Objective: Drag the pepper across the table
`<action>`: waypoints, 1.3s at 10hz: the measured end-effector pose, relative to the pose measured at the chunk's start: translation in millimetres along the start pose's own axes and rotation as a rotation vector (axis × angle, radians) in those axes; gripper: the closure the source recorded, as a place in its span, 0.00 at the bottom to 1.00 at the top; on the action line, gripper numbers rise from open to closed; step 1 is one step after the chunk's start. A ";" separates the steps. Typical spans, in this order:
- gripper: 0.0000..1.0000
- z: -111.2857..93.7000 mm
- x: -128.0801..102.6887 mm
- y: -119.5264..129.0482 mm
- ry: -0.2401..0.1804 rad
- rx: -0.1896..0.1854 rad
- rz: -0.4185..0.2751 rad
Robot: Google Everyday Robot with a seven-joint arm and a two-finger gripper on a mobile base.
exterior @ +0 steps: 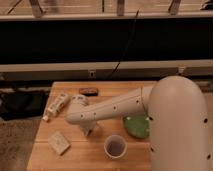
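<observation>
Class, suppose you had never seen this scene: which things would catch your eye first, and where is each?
The big white robot arm sweeps in from the right across the wooden table, its gripper down near the table's middle. In front of it stands a white cup, with a green plate half hidden behind the arm and a white tube at the left.
</observation>
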State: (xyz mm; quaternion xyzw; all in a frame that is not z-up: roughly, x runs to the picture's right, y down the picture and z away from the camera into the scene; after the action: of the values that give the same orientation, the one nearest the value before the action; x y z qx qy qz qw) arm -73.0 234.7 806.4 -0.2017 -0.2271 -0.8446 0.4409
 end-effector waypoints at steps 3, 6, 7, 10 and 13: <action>0.58 0.8 1.8 6.1 0.004 0.010 -0.014; 0.88 1.4 3.8 13.6 0.005 0.021 -0.029; 0.94 1.5 3.7 16.1 0.005 0.024 -0.032; 0.96 2.7 4.5 25.2 0.002 0.036 -0.044; 0.96 3.5 14.2 36.4 -0.001 0.044 -0.054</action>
State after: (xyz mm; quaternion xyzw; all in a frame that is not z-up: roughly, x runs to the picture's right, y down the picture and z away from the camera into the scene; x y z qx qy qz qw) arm -49.6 208.8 824.4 -0.1861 -0.2512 -0.8508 0.4223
